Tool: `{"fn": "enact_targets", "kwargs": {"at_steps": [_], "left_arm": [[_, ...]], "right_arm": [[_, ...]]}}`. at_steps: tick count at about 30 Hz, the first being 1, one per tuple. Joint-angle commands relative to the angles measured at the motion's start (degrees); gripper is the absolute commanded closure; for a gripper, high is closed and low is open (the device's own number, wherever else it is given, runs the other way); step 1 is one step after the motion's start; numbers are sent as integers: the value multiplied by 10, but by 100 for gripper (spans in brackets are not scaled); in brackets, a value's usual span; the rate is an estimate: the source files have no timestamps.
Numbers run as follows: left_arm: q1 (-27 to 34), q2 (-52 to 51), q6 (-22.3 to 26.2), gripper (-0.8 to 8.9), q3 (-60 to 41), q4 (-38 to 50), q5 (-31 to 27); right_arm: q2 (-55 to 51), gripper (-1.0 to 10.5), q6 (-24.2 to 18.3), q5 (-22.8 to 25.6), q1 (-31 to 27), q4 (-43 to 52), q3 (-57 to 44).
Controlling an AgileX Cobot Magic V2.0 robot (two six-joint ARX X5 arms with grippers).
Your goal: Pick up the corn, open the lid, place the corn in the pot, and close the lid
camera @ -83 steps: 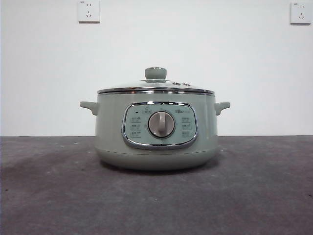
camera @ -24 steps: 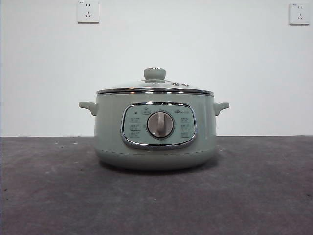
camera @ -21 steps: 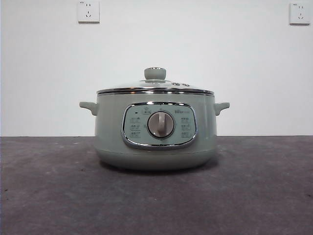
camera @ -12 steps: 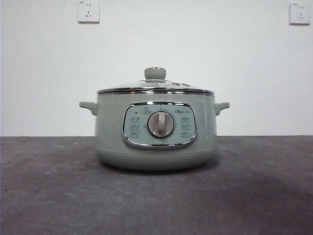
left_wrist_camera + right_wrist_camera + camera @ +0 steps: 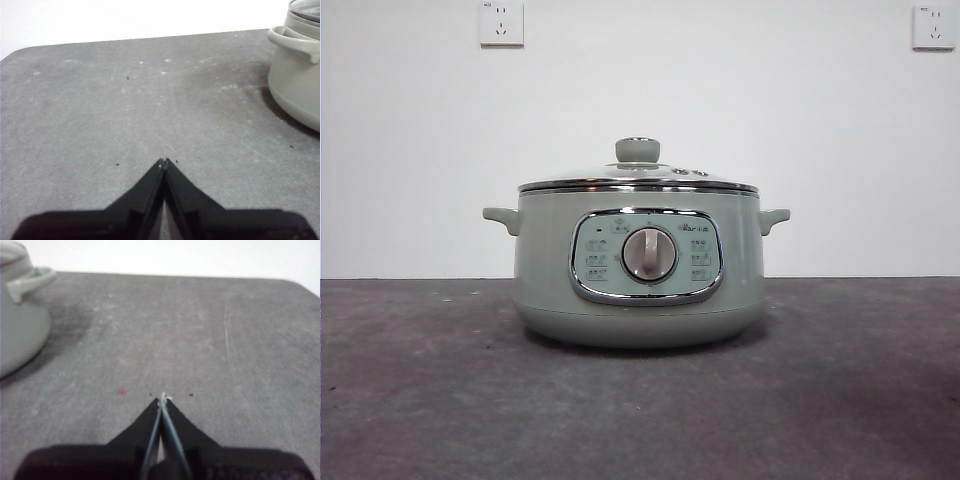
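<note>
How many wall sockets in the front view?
2. One wall socket sits at the upper left of the white wall, the other wall socket at the upper right edge. The pot stands between them, lower; nothing suggests more hidden behind it.

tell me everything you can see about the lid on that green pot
The lid is a round, shallow dome that looks like clear glass, edged with a chrome rim and topped by a pale green knob at its centre. Two small round metal fittings sit on the dome beside the knob. It lies level and closed on the pot, its rim seated all round the pot's top edge. Nothing else touches it; no gripper is near it.
</note>
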Motion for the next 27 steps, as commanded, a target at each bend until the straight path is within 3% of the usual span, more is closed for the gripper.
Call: {"fn": "enact_targets", "kwargs": {"at_steps": [1,27], "left_arm": [[2,0,5,817,-6,3,2],[2,7,5,817,-6,3,2]], "right_arm": [[-3,946,7,-2,0,6,-6],[-13,946,7,5,-1,14,-9]]}}
